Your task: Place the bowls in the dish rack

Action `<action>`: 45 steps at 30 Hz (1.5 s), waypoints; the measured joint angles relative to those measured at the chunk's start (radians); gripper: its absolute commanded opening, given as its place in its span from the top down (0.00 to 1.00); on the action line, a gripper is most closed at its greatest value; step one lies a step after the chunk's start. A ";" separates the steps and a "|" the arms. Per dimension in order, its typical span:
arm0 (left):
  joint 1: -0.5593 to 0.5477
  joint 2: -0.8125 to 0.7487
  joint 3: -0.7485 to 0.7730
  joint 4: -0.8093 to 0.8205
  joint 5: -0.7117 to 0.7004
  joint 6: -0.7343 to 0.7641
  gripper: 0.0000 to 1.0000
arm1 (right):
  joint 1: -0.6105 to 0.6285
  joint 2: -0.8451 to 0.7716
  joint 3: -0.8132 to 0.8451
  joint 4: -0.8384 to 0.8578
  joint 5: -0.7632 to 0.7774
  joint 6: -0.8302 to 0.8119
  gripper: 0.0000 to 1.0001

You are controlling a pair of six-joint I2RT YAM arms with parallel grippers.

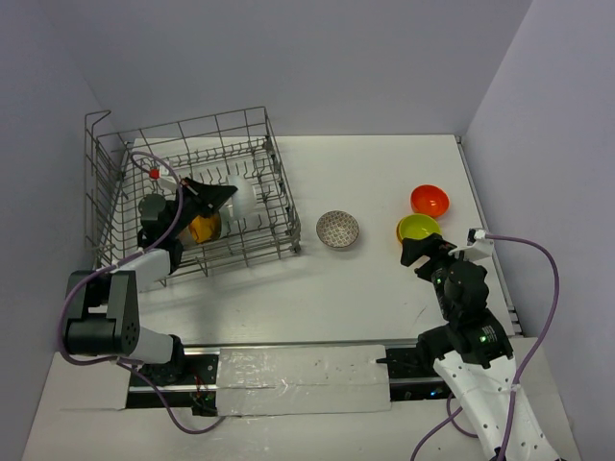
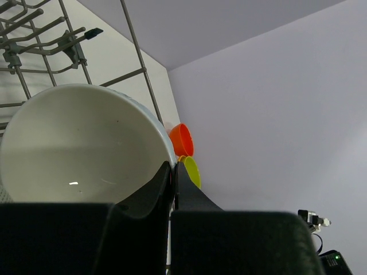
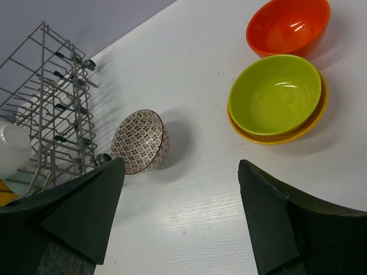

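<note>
I see a matte white desk (image 1: 365, 298) boxed in by pale lavender walls (image 1: 288, 58). The grey wire dish rack (image 1: 108, 182) sits at ten o'clock. Inside it my left fingers (image 2: 146, 197) pinch the rim of a round white bowl (image 2: 74, 143). My right fingers (image 3: 86, 212) gape wide and empty at four o'clock, near the lime green bowl (image 1: 419, 229) and red-orange bowl (image 1: 430, 200) at three.

White tabletop (image 1: 317, 298) w/ pale lilac walls (image 1: 336, 58) on 3 sides
</note>
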 measured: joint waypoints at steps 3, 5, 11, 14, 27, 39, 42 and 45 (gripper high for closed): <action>0.005 -0.003 -0.006 0.005 -0.002 -0.013 0.92 | 0.000 0.000 0.000 0.000 0.000 0.000 0.13; 0.008 -0.005 -0.008 0.006 -0.003 -0.017 0.91 | 0.000 -0.001 0.000 0.000 0.000 0.000 0.13; 0.014 -0.008 -0.011 -0.003 -0.012 -0.022 0.89 | 0.000 -0.002 0.000 0.000 0.000 0.000 0.13; 0.017 -0.015 -0.014 -0.017 -0.017 -0.023 0.87 | 0.000 -0.005 0.000 0.000 0.000 0.000 0.13; 0.029 -0.040 -0.015 -0.187 -0.103 -0.003 0.83 | 0.000 -0.005 0.000 0.000 -0.001 0.000 0.13; 0.026 -0.047 0.011 -0.349 -0.170 0.067 0.71 | 0.000 -0.005 0.000 0.001 -0.011 -0.001 0.13; 0.027 -0.047 0.014 -0.367 -0.184 0.083 0.71 | 0.000 -0.005 0.000 0.002 -0.011 -0.003 0.13; 0.027 -0.047 0.018 -0.391 -0.196 0.096 0.81 | 0.000 -0.005 0.000 0.005 -0.011 -0.004 0.13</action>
